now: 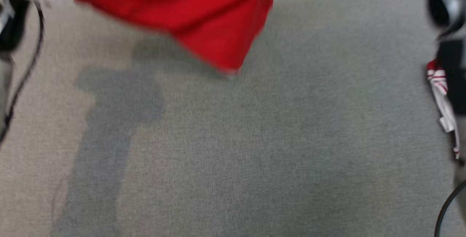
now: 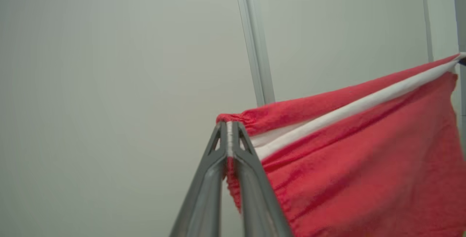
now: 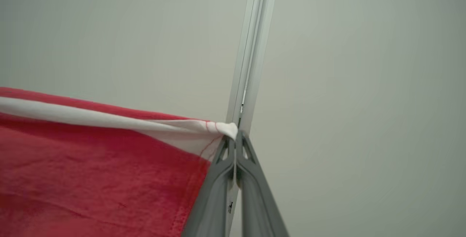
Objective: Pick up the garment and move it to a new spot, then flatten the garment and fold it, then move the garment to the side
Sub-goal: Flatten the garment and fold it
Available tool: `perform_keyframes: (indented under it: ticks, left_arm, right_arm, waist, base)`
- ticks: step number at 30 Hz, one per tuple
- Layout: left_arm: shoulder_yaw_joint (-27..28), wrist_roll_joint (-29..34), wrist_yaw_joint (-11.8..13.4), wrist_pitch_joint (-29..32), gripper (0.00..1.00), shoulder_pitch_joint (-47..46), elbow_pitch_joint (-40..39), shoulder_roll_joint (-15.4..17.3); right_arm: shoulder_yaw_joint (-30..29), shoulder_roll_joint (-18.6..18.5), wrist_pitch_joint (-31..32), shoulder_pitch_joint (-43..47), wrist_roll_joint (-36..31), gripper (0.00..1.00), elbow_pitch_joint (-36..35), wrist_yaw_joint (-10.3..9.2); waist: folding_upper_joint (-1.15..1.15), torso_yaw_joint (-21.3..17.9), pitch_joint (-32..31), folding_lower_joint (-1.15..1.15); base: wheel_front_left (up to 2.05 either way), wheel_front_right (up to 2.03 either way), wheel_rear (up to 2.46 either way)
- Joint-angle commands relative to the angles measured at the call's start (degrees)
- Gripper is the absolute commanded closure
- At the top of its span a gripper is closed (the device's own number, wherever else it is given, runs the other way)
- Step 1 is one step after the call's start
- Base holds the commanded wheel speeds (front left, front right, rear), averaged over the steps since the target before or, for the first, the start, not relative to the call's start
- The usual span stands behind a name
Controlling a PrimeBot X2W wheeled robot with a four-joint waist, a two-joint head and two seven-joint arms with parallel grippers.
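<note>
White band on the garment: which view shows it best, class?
Left wrist view: the white band runs sharp from the left gripper to the far corner. Right wrist view crops it; head view blurs the red garment.

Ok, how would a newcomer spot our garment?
Above the far side of the grey surface, the garment hangs stretched between the left gripper and right gripper. It is plain red with a white band, unlike the small striped cloth at the right edge.

Soft, even light — head view motion-blurred, wrist views sharper, grey shadow point(image 1: 116, 113) below
</note>
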Motion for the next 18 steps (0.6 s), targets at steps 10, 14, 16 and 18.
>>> perform_keyframes:
  ticks: [10, 14, 16, 18]
  left_arm:
    - [-2.8, -0.1, 0.1, -3.2, 1.00, -8.0, 8.5, -2.4]
    - [-2.9, -3.3, 0.1, -3.2, 1.00, 1.0, 10.7, -4.2]
    - [-3.9, -5.7, 0.1, -3.2, 1.00, 6.6, 12.1, -5.2]
    - [-4.6, -7.5, 0.1, -3.2, 1.00, 12.0, 13.4, -6.3]
  right_arm:
    - [-6.9, 0.3, -0.1, -5.4, -6.6, 1.00, 0.3, -0.10]
    - [-4.5, 1.8, -0.1, 3.6, -3.3, 1.00, 0.7, -0.09]
    - [-2.9, 2.5, -0.1, 9.7, -1.6, 1.00, 0.7, -0.09]
    - [-1.2, 2.8, -0.1, 15.2, 0.1, 1.00, 0.3, -0.07]
  waist:
    - [0.00, 1.6, 7.0, 0.00]
    - [0.00, 1.0, 6.1, 0.00]
    - [0.00, 0.8, 5.5, 0.00]
    - [0.00, 0.5, 4.7, 0.00]
  base:
    - [0.00, 0.00, 0.00]
    - [0.00, 0.00, 0.00]
    - [0.00, 0.00, 0.00]
    - [0.00, 0.00, 0.00]
